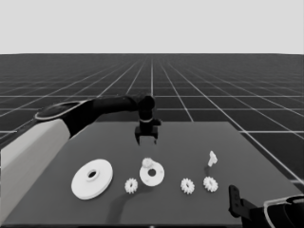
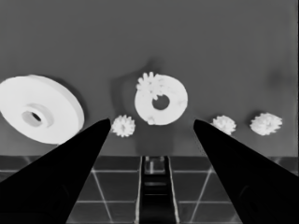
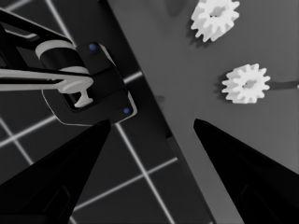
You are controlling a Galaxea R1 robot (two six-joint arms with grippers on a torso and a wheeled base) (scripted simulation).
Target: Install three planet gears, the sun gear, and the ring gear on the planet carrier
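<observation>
Seven-part set, one gear seated

Smaller round part (image 1: 152, 174) lies flat mid-surface, one gear (image 1: 147, 163) on its 11 o'clock rim; larger round part (image 1: 92, 178) at its 9 o'clock; three loose gears (image 1: 131, 185) (image 1: 187, 185) (image 1: 210, 184) lie flat.

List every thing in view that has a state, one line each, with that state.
Smaller round part: flat on the table, one gear on its rim.
Gear on it: seated at the far-left edge.
Larger round part: flat on the table, not yet installed.
Three loose gears: flat on the table.
Thin white piece: on the table, untouched.
Left gripper: open, empty, above the table beyond the smaller round part.
Right gripper: open, empty, parked at the table's near right corner.
</observation>
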